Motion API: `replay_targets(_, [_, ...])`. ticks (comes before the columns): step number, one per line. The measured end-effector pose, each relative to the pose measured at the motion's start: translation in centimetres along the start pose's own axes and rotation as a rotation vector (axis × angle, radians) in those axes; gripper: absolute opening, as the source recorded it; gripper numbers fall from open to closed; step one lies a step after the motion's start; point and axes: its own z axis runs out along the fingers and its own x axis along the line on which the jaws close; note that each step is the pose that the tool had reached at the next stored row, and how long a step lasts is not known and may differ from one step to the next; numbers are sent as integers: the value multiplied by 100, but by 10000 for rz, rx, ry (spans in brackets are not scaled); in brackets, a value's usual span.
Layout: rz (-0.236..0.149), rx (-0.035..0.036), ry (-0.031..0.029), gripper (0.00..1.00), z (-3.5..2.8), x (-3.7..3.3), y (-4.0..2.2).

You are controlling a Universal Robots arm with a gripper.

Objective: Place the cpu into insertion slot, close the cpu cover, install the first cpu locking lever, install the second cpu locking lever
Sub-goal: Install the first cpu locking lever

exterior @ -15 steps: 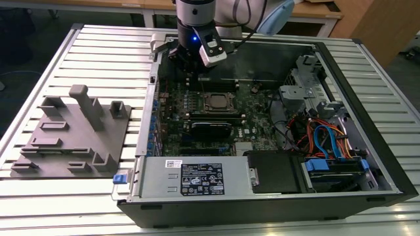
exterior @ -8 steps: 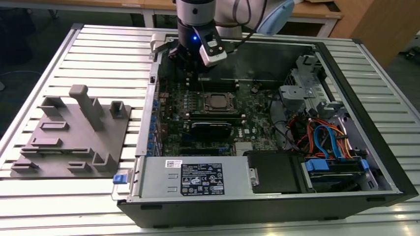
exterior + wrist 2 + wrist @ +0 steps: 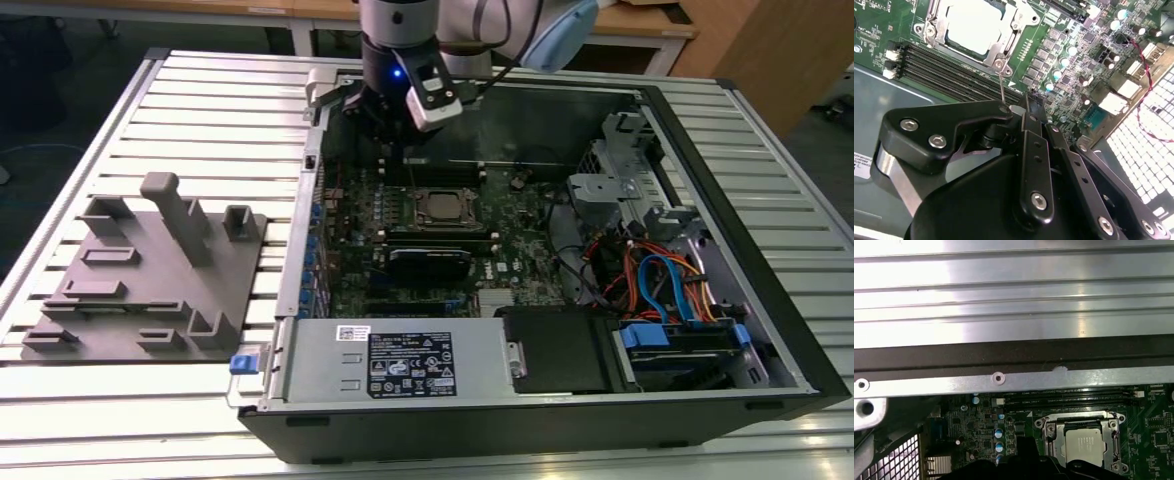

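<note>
The cpu (image 3: pixel 439 208) (image 3: pixel 976 24) (image 3: pixel 1085 444) lies flat in the insertion slot (image 3: pixel 1046 432) on the motherboard, its pale metal top showing. The cpu cover (image 3: pixel 1016 22) (image 3: pixel 1114 426) lies down around it as a silver frame. A thin wire locking lever (image 3: pixel 1002 85) runs from a socket corner to my fingertips. My gripper (image 3: pixel 388 145) (image 3: pixel 1021 107) (image 3: pixel 1021 457) hangs over the board's rear edge, just off the socket, with its black fingers together. I cannot tell whether the lever's end is pinched or only touched.
The open computer case (image 3: pixel 747 300) lies on a slatted metal table. Long black memory slots (image 3: pixel 954 70) run beside the socket. The case's rear wall (image 3: pixel 1004 377) stands close behind the gripper. Cables and a drive cage (image 3: pixel 667 280) are on the exterior view's right, and a grey fixture plate (image 3: pixel 147 280) on its left.
</note>
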Motion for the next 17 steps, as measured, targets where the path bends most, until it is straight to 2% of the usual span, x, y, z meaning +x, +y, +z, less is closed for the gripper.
replay_targets(10, [0, 0, 0, 10, 3, -39, 51])
replay_targets(17, [0, 0, 0, 10, 6, -143, 63])
